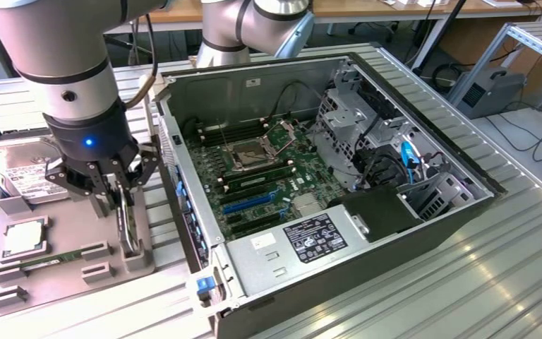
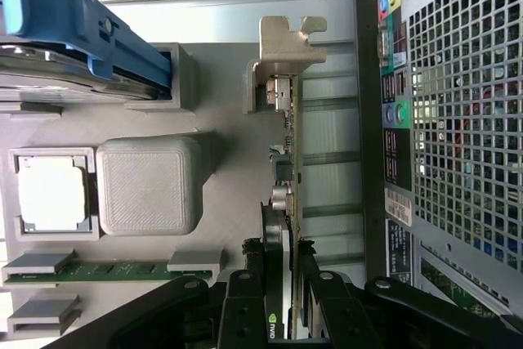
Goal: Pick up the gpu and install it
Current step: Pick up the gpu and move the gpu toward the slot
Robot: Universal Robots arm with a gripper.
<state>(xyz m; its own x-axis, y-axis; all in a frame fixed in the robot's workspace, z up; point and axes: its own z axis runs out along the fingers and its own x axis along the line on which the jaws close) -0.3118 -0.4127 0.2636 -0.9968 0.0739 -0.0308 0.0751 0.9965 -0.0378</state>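
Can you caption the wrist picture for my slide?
Claw clamped on the gpu over the gray parts tray, computer case alongside.

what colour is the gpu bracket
Silver; the bracket of the gpu shows best in the wrist view.

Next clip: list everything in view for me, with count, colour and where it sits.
gpu: one, dark with silver bracket, on edge over the tray
hard drive: one, silver with white label, on the tray
processor: one, silver, square pocket in the tray
memory stick: one, green, slot in the tray
tray: one, grey, at the exterior view's left of the case
computer case: one, black and grey, open, centre
arm: one, silver-grey, above the tray
gripper: one, black, shut on the gpu
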